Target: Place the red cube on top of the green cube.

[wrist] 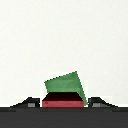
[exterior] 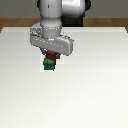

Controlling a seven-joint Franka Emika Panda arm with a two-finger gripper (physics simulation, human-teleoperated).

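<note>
The red cube (exterior: 52, 55) sits between the fingers of my gripper (exterior: 51, 56), which is shut on it. It hangs directly over the green cube (exterior: 49, 64), which rests on the white table near the middle, and the two look to be touching or nearly so. In the wrist view the red cube (wrist: 62, 102) fills the gap in my gripper (wrist: 64, 103), with a finger (wrist: 31, 103) on each side. The green cube (wrist: 65, 83) shows beyond it, turned at a slight angle to the red one.
The white table (exterior: 95, 85) spreads wide around the cubes. A brown floor strip (exterior: 15, 22) runs along its far edge. The arm's body (exterior: 52, 20) rises above the cubes.
</note>
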